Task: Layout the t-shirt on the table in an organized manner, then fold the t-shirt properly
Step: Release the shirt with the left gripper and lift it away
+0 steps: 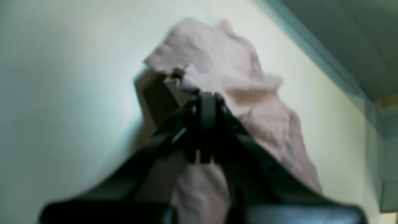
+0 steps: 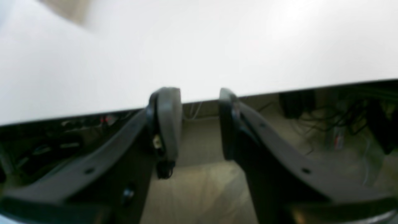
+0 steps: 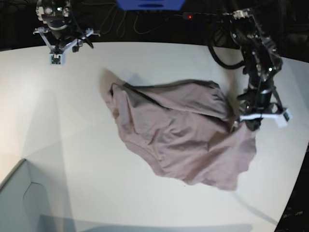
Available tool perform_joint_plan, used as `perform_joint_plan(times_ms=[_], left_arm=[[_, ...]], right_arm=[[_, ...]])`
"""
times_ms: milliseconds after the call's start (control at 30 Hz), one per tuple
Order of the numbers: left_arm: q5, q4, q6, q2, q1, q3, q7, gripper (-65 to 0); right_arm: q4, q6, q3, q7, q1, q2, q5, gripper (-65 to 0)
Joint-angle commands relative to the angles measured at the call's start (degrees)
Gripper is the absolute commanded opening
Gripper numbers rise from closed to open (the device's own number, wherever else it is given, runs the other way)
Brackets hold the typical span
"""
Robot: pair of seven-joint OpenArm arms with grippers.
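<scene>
The mauve t-shirt (image 3: 178,140) lies crumpled in a loose heap near the middle of the white table (image 3: 72,145). My left gripper (image 3: 246,123) stands at the shirt's right edge, shut on a pinch of the cloth. The left wrist view shows the jaws pressed together (image 1: 206,96), with the t-shirt (image 1: 224,62) bunched beyond and below them. My right gripper (image 3: 57,50) hangs at the far left corner, well away from the shirt. In the right wrist view it (image 2: 199,124) is open and holds nothing, over the table's edge (image 2: 217,46).
A pale grey-blue box corner (image 3: 19,203) sits at the front left of the table. Dark cables and equipment (image 3: 145,19) run behind the far edge. The table's curved edge (image 3: 289,193) cuts in at the front right.
</scene>
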Motion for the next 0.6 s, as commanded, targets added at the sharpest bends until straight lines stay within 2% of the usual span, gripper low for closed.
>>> perform_joint_plan(times_ms=[0,133,200,300,567], left_arm=[[-2.27,0.74,-0.12,-0.37,0.54,-2.2,-1.39,-65.0],[-9.21,-7.08,-0.12,-1.16,3.44,-7.3,-1.31,-65.0],[-11.06,-10.77,-0.21,-3.01,3.44,-7.83,-0.95,-64.9],[-13.87,-13.76,-0.21,-5.56,3.44,-7.74,-0.95,-64.8],[-17.48,-12.79,-0.21,-7.49,3.09,-7.74,-0.87,-59.5]], right_arm=[[0.92,0.12,-0.06,0.83,0.43,0.01,0.04,-44.4],[0.92,0.12,-2.43,1.18,1.13,0.01,0.04,-44.4],[0.92,0.12,-4.72,1.18,1.83,0.01,0.04,-44.4],[0.92,0.12,-9.2,1.09,2.8,1.59,0.04,-44.4],[1.36,0.12,-19.75,1.26,6.23,6.78,0.04,-44.4]])
